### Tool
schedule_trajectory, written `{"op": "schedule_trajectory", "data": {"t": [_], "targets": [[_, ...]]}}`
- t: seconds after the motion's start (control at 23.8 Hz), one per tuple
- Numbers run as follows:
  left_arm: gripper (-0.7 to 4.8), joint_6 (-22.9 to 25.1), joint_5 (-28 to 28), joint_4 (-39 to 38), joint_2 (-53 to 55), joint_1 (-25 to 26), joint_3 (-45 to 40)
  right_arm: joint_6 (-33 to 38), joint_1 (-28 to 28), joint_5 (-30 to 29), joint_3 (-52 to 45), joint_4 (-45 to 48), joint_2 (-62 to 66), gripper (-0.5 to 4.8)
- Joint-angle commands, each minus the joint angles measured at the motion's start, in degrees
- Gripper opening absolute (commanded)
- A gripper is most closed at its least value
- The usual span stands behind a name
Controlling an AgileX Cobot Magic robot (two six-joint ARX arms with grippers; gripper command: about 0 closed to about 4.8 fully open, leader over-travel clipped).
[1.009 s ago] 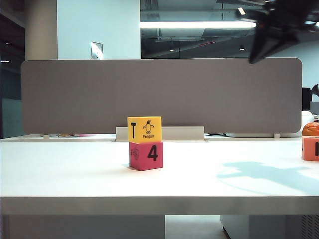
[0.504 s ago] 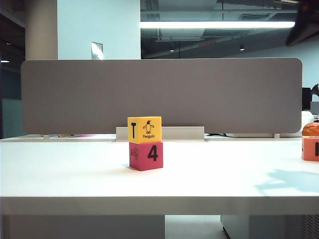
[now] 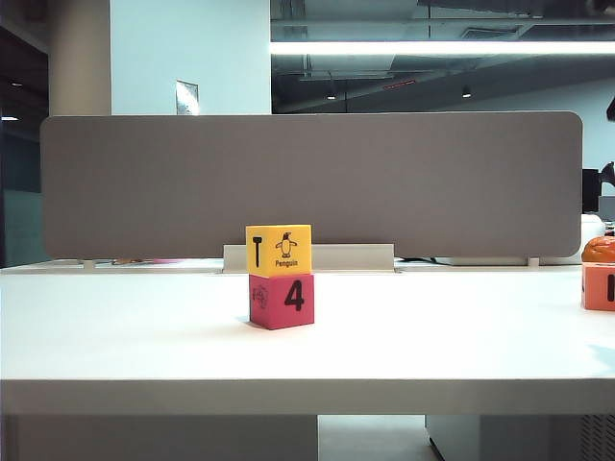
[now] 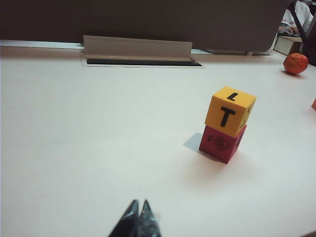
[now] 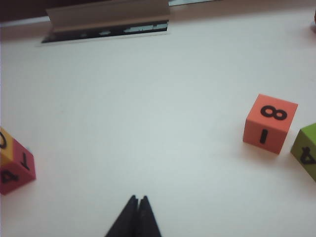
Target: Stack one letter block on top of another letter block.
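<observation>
The left gripper [image 4: 138, 217] is nearest to its camera, with its two black fingertips pressed together and nothing between them. It stays above the white table [image 4: 89, 148], well apart from the blocks. The right gripper [image 5: 136, 215] looks the same in its own wrist view: the tips are together, empty, above bare table. In the exterior view neither gripper can be seen.

Farther on the table stands the stack. The yellow letter block [image 3: 279, 250] sits directly on top of the pink-red block [image 3: 282, 301], and both are upright with their edges almost in line. The yellow one shows a black "T" and a penguin picture with the word "Penguin"; the pink-red one shows a large black "4". In the left wrist view the same yellow block [image 4: 230, 111] rests on the pink-red one [image 4: 222, 143].

To the right side, well apart from the stack, an orange-pink block [image 5: 270, 123] with "8" on top stands just beside a green block [image 5: 306, 150]. An orange round fruit [image 4: 296, 63] lies farther back. Behind all, a grey divider panel [image 3: 307, 182] closes the table.
</observation>
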Motion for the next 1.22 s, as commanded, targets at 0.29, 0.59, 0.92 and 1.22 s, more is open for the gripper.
{"op": "schedule_trajectory", "data": {"t": [0.29, 0.59, 0.92, 1.22], "targets": [[-0.05, 0.0, 0.0, 0.7, 0.0, 0.1, 0.2, -5.3, 0.0, 0.3, -0.2, -0.3, -6.3, -0.01], [-0.05, 0.0, 0.0, 0.7, 0.0, 0.1, 0.2, -6.4, 0.0, 4.8, -12.0, 19.8, -6.4, -0.01], [-0.05, 0.0, 0.0, 0.7, 0.0, 0.1, 0.2, -6.3, -3.0, 4.8, -23.4, 19.9, -24.8, -0.01], [-0.05, 0.0, 0.0, 0.7, 0.0, 0.1, 0.2, -6.3, -9.2, 4.8, -23.4, 9.9, -34.2, -0.01]]}}
